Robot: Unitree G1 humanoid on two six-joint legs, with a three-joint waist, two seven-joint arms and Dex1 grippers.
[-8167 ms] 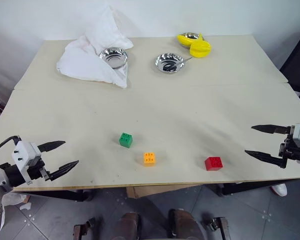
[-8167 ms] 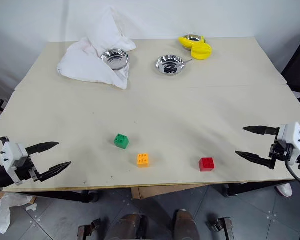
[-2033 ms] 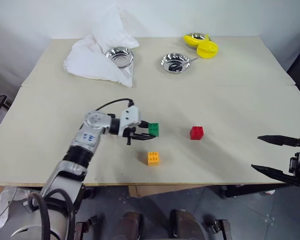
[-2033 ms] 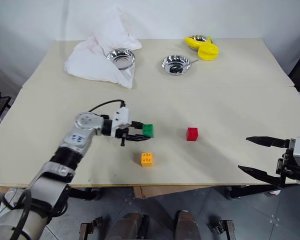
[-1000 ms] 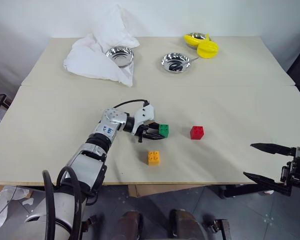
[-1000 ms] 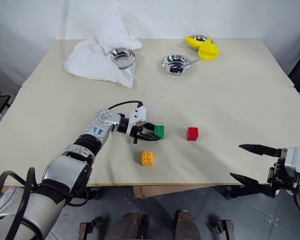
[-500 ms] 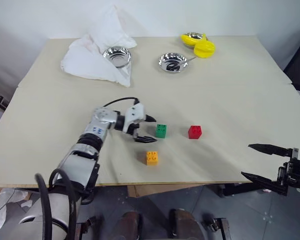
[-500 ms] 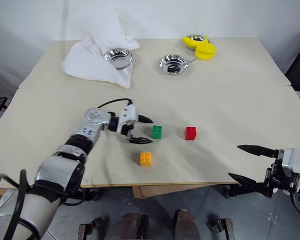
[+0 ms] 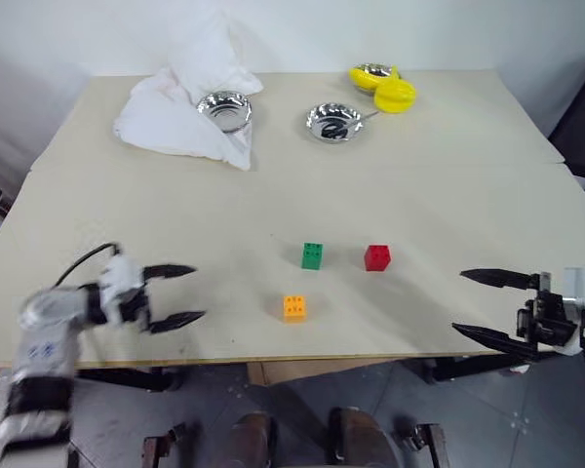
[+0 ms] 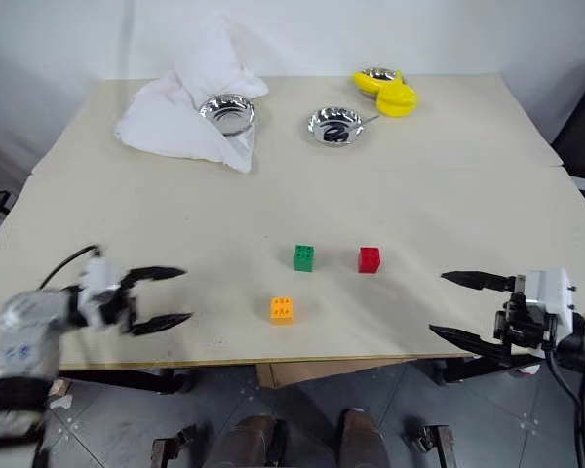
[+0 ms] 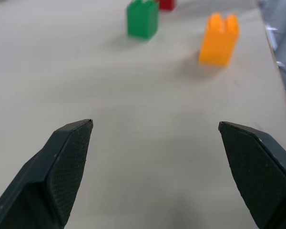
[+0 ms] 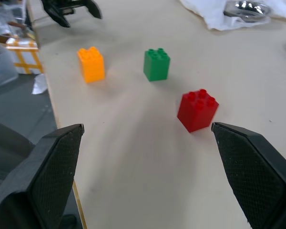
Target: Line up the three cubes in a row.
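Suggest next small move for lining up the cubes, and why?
Probably reach the open left claw to the orange-yellow cube and lift it in beside the green cube: green and the red cube already sit side by side, orange-yellow lies nearer the table edge.

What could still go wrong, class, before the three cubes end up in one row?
1. The orange-yellow cube sits nearer the table's front edge than the green cube and red cube; a clumsy push might send it off.
2. Sliding it up between them could knock either neighbour, since the gap looks narrow.
3. Both the left gripper and right gripper hang open near the table's front edge, away from the cubes, so a long reach may misjudge the grasp.
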